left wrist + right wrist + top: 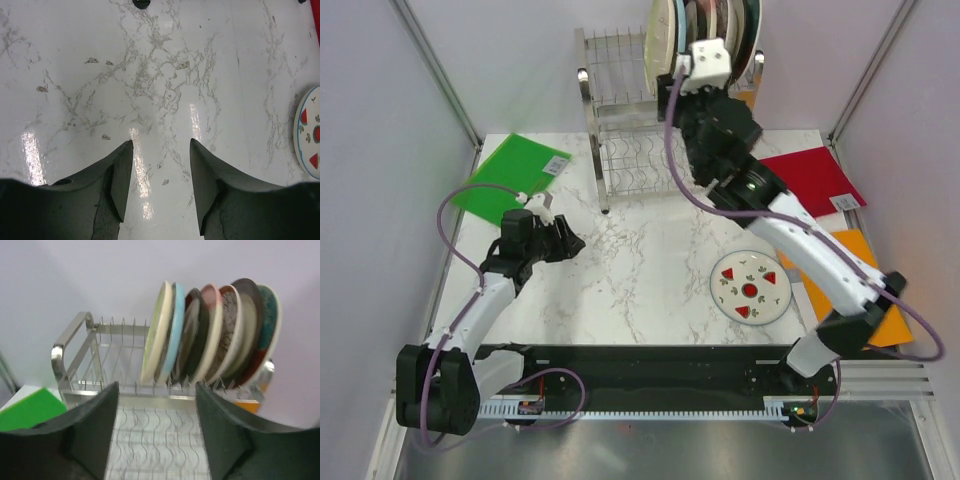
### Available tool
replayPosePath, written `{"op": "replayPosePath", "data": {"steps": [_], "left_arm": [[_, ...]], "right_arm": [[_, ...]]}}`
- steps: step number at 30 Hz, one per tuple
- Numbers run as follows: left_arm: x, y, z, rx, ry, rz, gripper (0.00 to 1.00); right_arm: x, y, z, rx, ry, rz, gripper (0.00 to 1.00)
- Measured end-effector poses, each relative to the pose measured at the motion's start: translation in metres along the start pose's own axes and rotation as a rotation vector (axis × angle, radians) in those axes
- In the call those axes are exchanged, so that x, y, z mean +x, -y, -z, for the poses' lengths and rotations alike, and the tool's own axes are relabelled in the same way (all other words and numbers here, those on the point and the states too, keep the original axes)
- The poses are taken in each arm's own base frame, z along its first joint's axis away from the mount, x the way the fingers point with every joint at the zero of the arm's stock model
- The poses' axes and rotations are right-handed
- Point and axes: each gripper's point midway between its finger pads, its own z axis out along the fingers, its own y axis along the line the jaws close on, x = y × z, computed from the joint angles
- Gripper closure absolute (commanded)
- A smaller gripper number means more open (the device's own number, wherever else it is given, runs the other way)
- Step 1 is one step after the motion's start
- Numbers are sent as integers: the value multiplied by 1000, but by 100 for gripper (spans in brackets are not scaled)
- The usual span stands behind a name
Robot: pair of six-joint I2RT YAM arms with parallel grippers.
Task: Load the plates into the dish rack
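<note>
At the back of the white marble-patterned table (pixel 640 260) stands the tall two-tier chrome wire dish rack (pixel 620 110) (pixel 75 345). A row of round plates (pixel 705 30) (pixel 210 335) fills the right part of its upper shelf, each on edge in the slots and packed close against the next. The leftmost is pale cream, a light-blue one is next to it, and darker and red-toned ones follow to the right. The left slots of that shelf and the lower shelf hold nothing. The right gripper (pixel 157 390) is raised in front of the upper shelf and faces the plates, with its jaws spread wide and nothing between them. On the table, to the right of centre and well apart from the rack, the white round plate with red watermelon slices (pixel 750 286) (pixel 310 132) lies flat. The left gripper (pixel 565 240) (pixel 161 145) hangs low over bare marble on the left side, its jaws parted and empty. A flat green square mat (pixel 515 175) (pixel 27 410) lies at the far left. A red square mat (pixel 815 175) and an orange square mat (pixel 865 280) lie on the right, partly under the right arm.
</note>
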Motion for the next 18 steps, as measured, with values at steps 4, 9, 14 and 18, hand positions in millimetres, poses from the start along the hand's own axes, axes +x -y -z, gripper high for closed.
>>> {"op": "replayPosePath", "data": {"steps": [4,9,14,18], "left_arm": [[-6,7,5,19,26,-16,45],[-15,12,13,29,67,-29,46],[-20,16,19,39,93,-37,46],[-20,17,21,40,97,-38,47]], "right_arm": [[-13,48,78,-69,-16,87,14],[80,93,136,-181,-277,400,31],[254,112,170,-398,-841,558,35],[342,122,261,-633,-1229,572,57]]}}
